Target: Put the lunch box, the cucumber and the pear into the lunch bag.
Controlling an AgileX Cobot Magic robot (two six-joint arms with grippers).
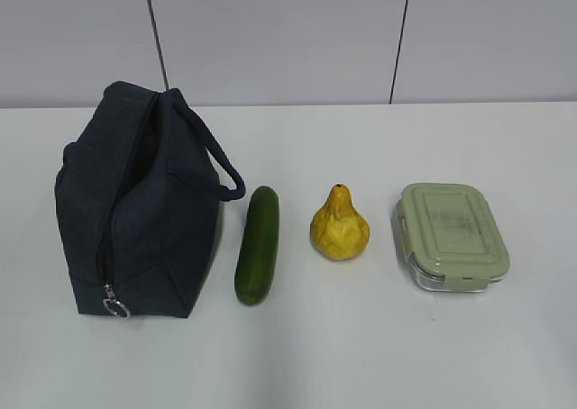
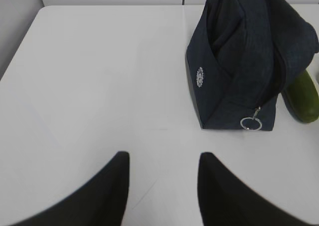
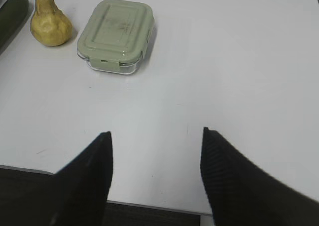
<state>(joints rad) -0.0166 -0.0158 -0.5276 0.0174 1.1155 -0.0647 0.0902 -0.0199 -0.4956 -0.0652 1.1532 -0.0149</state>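
- The dark navy fabric lunch bag (image 1: 135, 211) stands at the left of the white tabletop (image 1: 361, 355), its top zipper drawn back so the mouth gapes, the silver ring pull (image 1: 115, 307) hanging at its near lower end.
- Just right of the bag lies the smooth dark green cucumber (image 1: 258, 244), lengthwise toward the camera; the yellow lumpy pear (image 1: 339, 226) sits upright beside it, and the clear rectangular lunch box with sage-green snap lid (image 1: 453, 237) rests furthest right. All three are apart from one another and outside the bag.
- The left gripper (image 2: 162, 186) hovers over bare tabletop in front of the bag, jaws parted and holding nothing.
- The right gripper (image 3: 155, 173) hangs near the table edge, well short of the lunch box, jaws wide and empty.
- Nothing is packed yet, so the likely first step is the box: the right jaws should straddle its short width, squarely, low on the lid.
- The bag's mouth looks narrow; the left jaws may need to hold one side open.
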